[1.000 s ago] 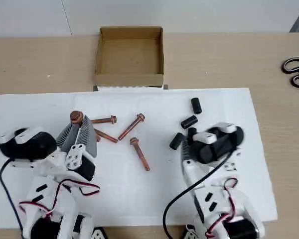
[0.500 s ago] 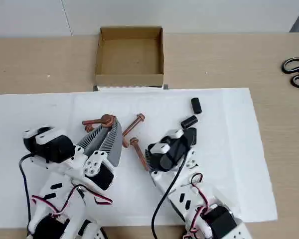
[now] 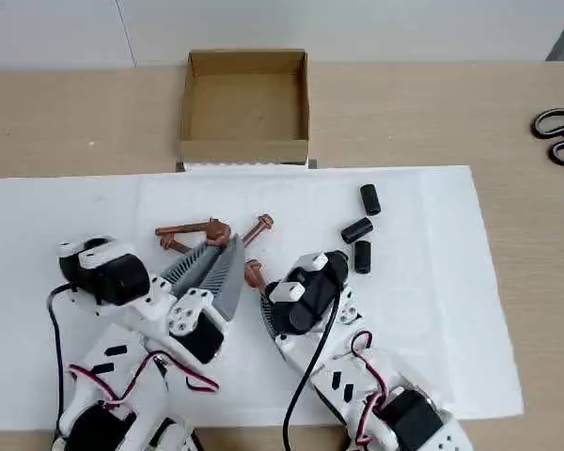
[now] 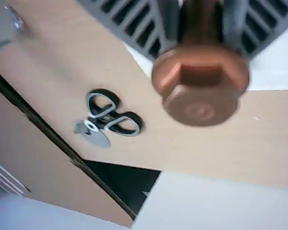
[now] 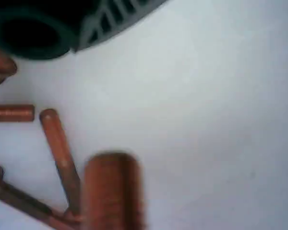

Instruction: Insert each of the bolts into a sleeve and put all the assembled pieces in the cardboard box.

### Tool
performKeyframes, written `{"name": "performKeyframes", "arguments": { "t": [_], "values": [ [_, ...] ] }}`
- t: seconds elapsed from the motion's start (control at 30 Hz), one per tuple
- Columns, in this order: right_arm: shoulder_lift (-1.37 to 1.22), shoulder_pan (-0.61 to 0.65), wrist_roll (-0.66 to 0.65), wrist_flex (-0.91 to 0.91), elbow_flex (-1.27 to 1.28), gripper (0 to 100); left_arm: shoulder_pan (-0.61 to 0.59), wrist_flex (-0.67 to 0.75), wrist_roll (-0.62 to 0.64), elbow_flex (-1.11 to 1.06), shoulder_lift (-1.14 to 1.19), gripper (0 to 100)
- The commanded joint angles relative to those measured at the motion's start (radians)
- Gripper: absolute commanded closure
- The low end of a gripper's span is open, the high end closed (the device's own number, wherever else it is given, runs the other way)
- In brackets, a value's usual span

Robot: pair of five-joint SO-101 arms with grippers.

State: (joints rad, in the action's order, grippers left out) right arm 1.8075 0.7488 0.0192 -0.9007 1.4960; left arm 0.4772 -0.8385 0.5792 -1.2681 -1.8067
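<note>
**Status.** No assembled piece had been produced. The cardboard box [image 3: 244, 150], at the far edge of the worktop [image 3: 75, 113], held nothing.

**Left hand.** The left hand [image 3: 216, 250] was closed on a copper bolt [image 4: 200, 86]. It clamped the shank just behind the hexagonal head, with the head protruding past the fingers. In the high view this hand hung over the white sheet [image 3: 94, 207], close to the loose bolts [image 3: 256, 230].

**Right hand.** The right hand [image 5: 53, 31] gripped a black sleeve [image 5: 26, 33], whose open bore faced the right wrist camera. A blurred copper shank [image 5: 113, 191] stood close in front of that camera. It could not be determined whether this was the held bolt. In the high view the two hands were near each other but apart. By judgement, bolt and sleeve were not yet mated.

**Remaining parts.** Three spare sleeves [image 3: 356, 229] lay together on the sheet on the right arm's side. The loose bolts lay between the two arms and the box.

**Outstanding work.** The first insertion, the transfer to the box and every later pairing were left to do. The task was judged to be at an early stage.

**Other items.** Scissors [image 3: 559, 136] lay at the worktop edge, well apart from the parts.
</note>
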Motion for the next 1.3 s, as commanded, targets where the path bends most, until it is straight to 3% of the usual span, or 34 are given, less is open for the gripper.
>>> {"name": "performKeyframes", "arguments": {
  "t": [0.0, 0.3, 0.57, 1.27],
  "values": [
    [0.007, 0.008, -0.005, 0.027, -0.003, 99.5, 0.018, 0.029, 0.020, 0.005, -0.009, 99],
    [0.007, 0.013, -0.005, 0.070, -0.008, 99.5, 0.017, 0.032, 0.020, -0.071, -0.009, 99],
    [0.007, 0.062, -0.006, 0.076, -0.005, 99.5, 0.015, 0.164, 0.017, -0.159, -0.009, 99],
    [0.007, 0.016, -0.005, 0.077, -0.005, 99.5, 0.014, 0.164, -0.037, -0.162, -0.009, 99]
  ]
}}
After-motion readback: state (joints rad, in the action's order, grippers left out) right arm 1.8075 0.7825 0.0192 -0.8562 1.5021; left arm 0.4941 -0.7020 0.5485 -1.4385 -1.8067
